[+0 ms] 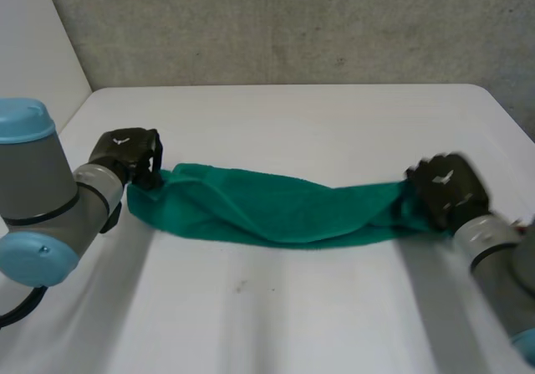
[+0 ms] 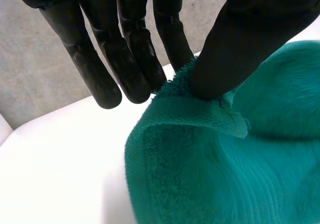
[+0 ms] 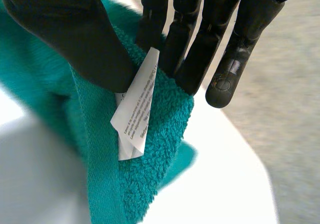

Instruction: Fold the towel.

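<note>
Since the towel point(image 1: 276, 207) is what everything hangs off here, I'll start at its left end and work across. At that end the left hand point(image 1: 125, 152) has the towel's edge pinched between thumb and fingers, so it's a real grip on the cloth and not just resting there. From that hand the green towel runs across the white tabletop point(image 1: 292, 315) as one long narrow band. It's slack and rumpled through the middle, with its lower edge lying on the surface. At the towel's right end the right hand point(image 1: 445, 190) is clamped on the cloth the same way, thumb against fingers, right next to the little white care label point(image 3: 135, 114) that sticks out of the hem. As for progress, I'd say it's early to middling. The band looks like it might already be doubled over lengthwise, but honestly I can't tell that for sure from the bunching. What's left, as far as I can judge, is spreading the towel out flat and then folding it into a tidy stack.
</note>
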